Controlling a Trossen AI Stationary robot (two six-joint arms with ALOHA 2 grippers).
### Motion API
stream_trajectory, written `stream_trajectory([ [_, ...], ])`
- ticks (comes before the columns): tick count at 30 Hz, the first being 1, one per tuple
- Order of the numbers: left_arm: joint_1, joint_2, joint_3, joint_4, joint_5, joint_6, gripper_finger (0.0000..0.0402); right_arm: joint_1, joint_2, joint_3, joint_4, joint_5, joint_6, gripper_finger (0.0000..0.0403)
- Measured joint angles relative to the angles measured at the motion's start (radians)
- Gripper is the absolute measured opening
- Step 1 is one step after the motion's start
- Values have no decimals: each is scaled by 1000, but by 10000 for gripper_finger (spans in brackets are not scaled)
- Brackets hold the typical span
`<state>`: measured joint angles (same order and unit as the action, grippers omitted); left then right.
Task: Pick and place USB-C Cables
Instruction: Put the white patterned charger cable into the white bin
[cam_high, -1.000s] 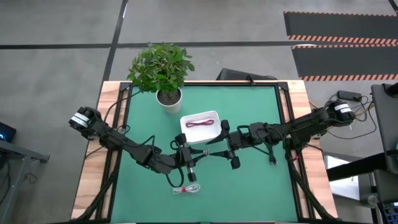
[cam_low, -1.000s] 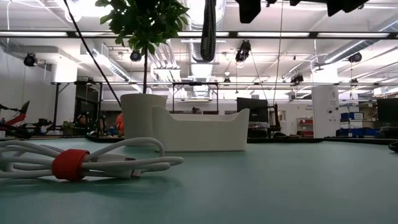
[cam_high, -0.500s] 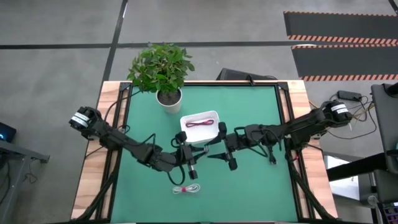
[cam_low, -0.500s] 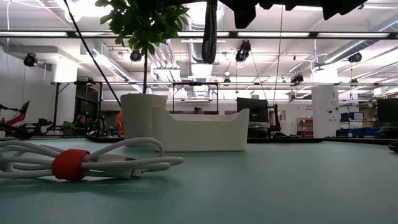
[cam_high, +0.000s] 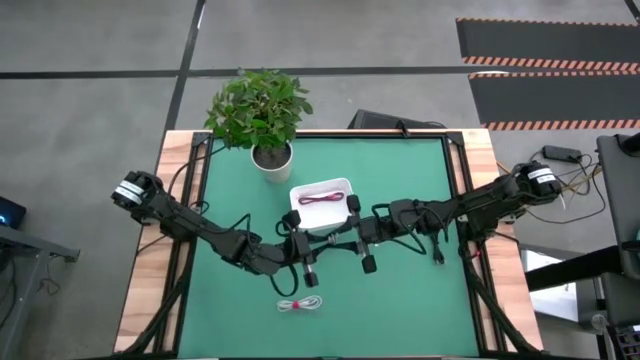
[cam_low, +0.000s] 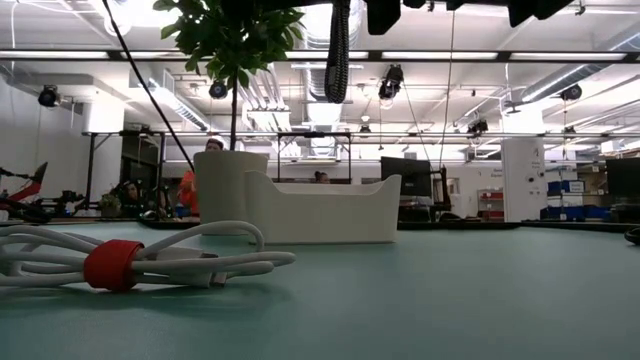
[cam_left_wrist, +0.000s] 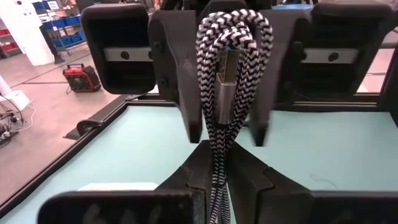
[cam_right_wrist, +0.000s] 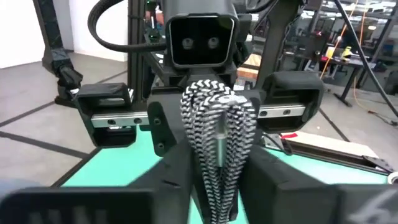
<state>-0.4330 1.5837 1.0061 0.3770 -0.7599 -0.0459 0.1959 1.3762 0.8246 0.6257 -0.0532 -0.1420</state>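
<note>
Pincers meet mid-bench: left pincer (cam_left_wrist: 227, 180) grips the braided silver-grey cable (cam_left_wrist: 229, 93); right pincer (cam_right_wrist: 217, 180) closes around its other end; if the left lets go before the right bites, the cable could drop short of the white tray (cam_high: 300, 215).

Lighting: bright, even, from ceiling strip lights (cam_low: 480, 55) overhead.
Glare: lamps bloom white in the low view.
Shadows: soft, faint on the green table (cam_high: 400, 300).
Focus: wrist views blur the near fingers; backgrounds are soft.
</note>
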Motion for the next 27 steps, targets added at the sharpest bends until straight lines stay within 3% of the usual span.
stream_trajectory([
  [3, -1, 0, 0, -1, 0, 0, 18, 0, 0, 0, -1, 0, -7, 35],
  [8, 0, 0, 0, -1, 0, 0, 39, 0, -4, 0, -6, 0, -12, 36],
  [15, -1, 0, 0, -73, -5, -1, 135, 0, -7, 16, -86, 1, -11, 38],
  [20, -3, -12, 0, -160, -12, -1, 181, 0, -7, 116, -336, 70, -13, 38],
  [27, -5, -27, 0, -255, -32, -14, 189, 0, -4, 284, -723, 149, -15, 38],
])
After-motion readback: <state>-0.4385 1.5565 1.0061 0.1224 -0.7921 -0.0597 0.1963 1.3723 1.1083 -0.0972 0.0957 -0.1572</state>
